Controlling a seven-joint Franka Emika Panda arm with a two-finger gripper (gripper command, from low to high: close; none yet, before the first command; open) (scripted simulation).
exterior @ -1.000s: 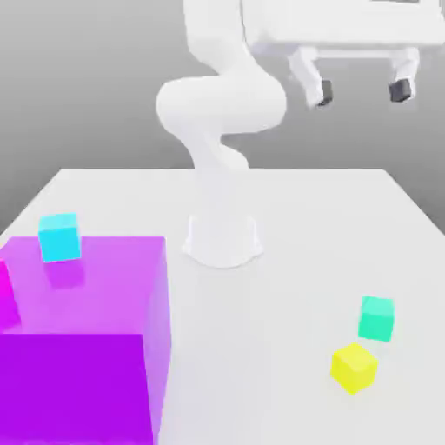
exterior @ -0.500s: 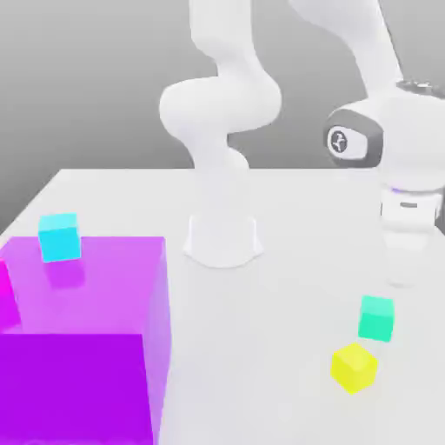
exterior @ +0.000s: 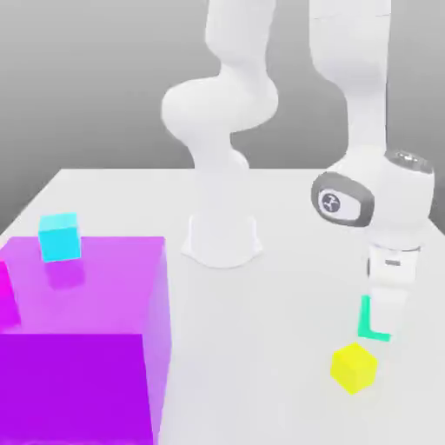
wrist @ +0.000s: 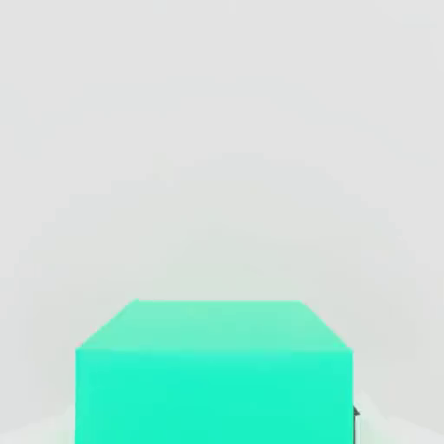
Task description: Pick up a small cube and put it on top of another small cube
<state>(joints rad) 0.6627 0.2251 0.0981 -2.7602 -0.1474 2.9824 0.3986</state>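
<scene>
The teal-green cube [wrist: 215,395] is pinched between the jaws, low at the white bench [exterior: 252,348], and is partly hidden by them in the exterior view. Just beside the jaws, toward the exterior view's left and the viewer, the yellow cube [exterior: 354,368] is set on the bench. Well apart from the jaws, at the exterior view's left, the large purple block [exterior: 78,382] is seen, with the cyan cube [exterior: 60,238] borne on its top. Farther left of the jaws, a magenta object [exterior: 7,295] is cut off by the view's edge.
</scene>
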